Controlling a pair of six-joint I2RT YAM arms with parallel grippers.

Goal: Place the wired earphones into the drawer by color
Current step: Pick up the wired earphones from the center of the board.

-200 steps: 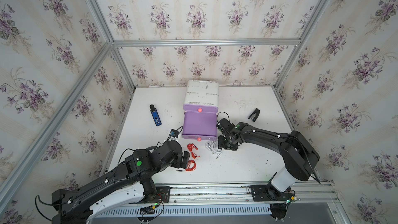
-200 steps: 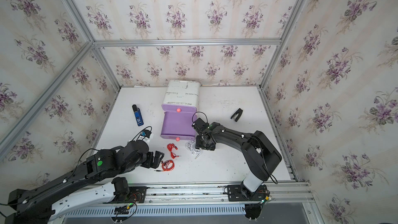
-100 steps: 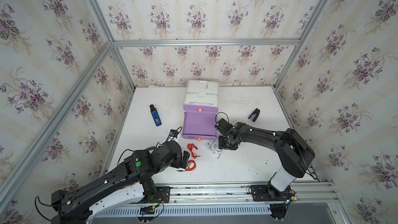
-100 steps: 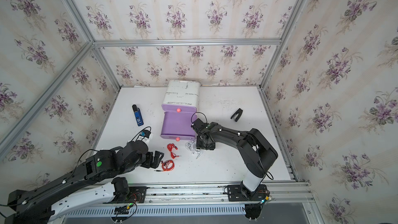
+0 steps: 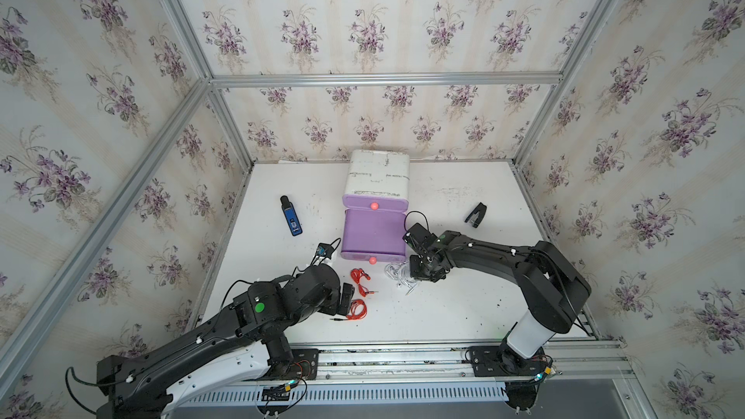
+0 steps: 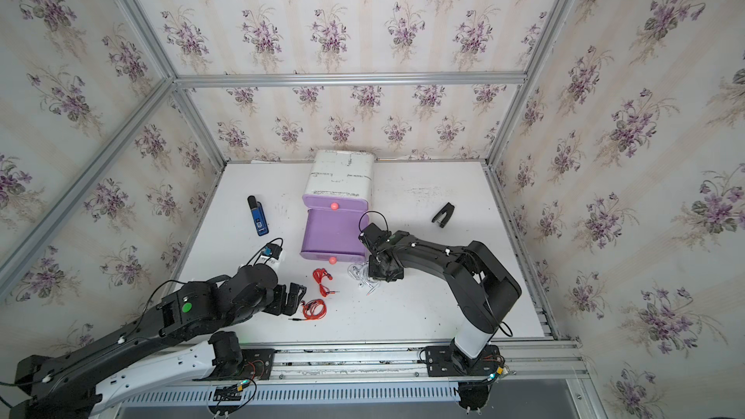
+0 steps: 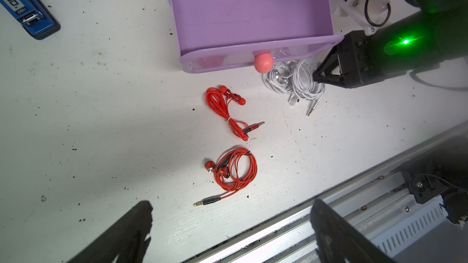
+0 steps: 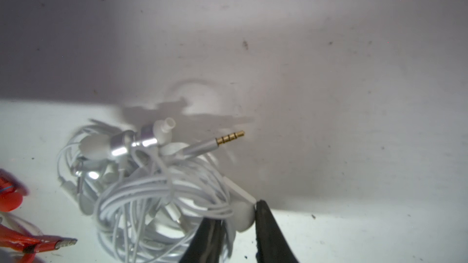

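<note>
Two sets of red wired earphones lie in front of the open purple drawer point(image 5: 373, 231): a strand point(image 7: 222, 102) and a coil point(image 7: 238, 170). In both top views they show as a strand point(image 5: 358, 278) and a coil point(image 6: 314, 310). My left gripper point(image 7: 231, 204) hovers open just short of the coil, with nothing between its fingers. A tangled bundle of white earphones point(image 8: 157, 188) rests by the drawer's front right corner point(image 5: 397, 276). My right gripper point(image 8: 235, 218) is closing on its edge, with a white bud and cords between dark fingers point(image 8: 207, 236).
The drawer belongs to a white cabinet point(image 5: 379, 173) whose upper purple drawer point(image 5: 375, 200) is shut. A blue-and-black oblong gadget point(image 5: 291, 216) lies at the left and a small black clip-like object point(image 5: 476, 214) at the right. A metal rail point(image 7: 354, 206) borders the table's front edge.
My right gripper's jaws have narrowed onto the white earphones, and that arm has shifted slightly toward the drawer. The left arm has not moved.
</note>
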